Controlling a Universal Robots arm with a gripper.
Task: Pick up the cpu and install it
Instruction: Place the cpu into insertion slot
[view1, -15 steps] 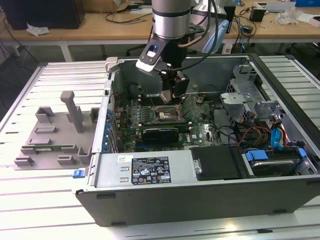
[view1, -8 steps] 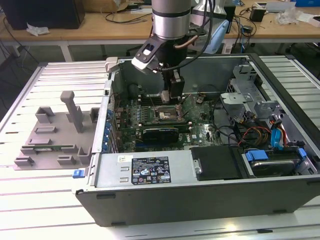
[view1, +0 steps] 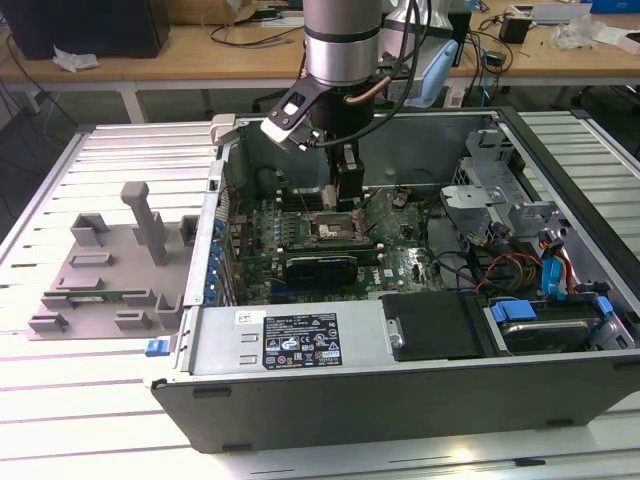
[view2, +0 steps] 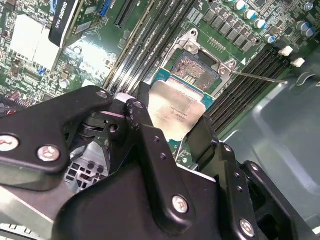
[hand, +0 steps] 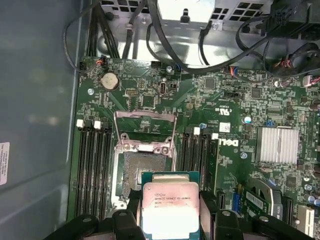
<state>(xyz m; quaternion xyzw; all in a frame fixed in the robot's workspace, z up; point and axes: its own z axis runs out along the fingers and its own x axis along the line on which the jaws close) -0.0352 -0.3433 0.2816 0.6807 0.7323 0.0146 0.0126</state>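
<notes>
Cpu (hand: 170, 207) is pinched by its opposite edges in the closed claw (hand: 170, 216), shiny top facing up, and in both wrist views it partly covers the near edge of the open socket (hand: 136, 172); whether it touches the socket cannot be told. A slatted metal counter (view1: 60, 400) carries an open computer case (view1: 400, 390) lying on its side. On the exterior view's left, a grey moulded fixture (view1: 100, 270) with upright posts lies beside the case. Inside the case a green motherboard (hand: 150, 100) covers the floor, with a black box (view1: 430, 325) and a drive with blue tabs (view1: 540, 325) towards the exterior view's right, among loose cables. The arm reaches down into the case over the motherboard. The socket's metal frame (hand: 145, 130) is swung open away from the cpu, with dark memory slots (hand: 95, 165) on both sides. A finned heatsink (hand: 277, 145) and a round coin battery (hand: 109, 80) also sit on the board.
</notes>
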